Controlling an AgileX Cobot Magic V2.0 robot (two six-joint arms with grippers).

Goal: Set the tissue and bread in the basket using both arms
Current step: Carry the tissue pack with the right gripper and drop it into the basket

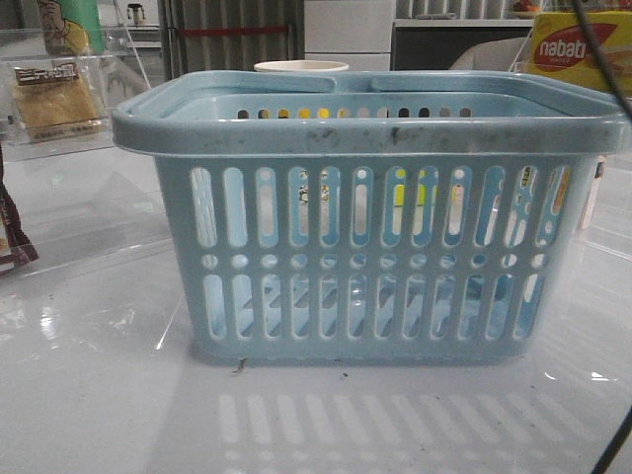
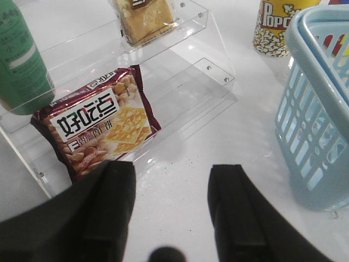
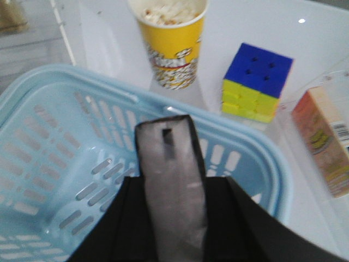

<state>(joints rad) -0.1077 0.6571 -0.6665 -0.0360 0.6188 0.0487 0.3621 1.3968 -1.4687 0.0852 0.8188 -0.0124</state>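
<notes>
Gripping the tissue (image 3: 173,180), the right end effector (image 3: 174,218) hangs over the basket (image 3: 65,164).

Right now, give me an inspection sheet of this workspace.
Surface: white glossy table, a few specks by the basket.
Job's things: basket upright, nothing seen inside; bread on the clear rack; tissue held over the basket.
Clutter: maroon packet, green bottle, popcorn cup, cube, nabati box.
Grippers: left gripper open, empty, near the maroon packet; right gripper shut on the tissue.
Cables: dark cable at the front view's right edge.
Surroundings: cabinets behind, blurred.
</notes>
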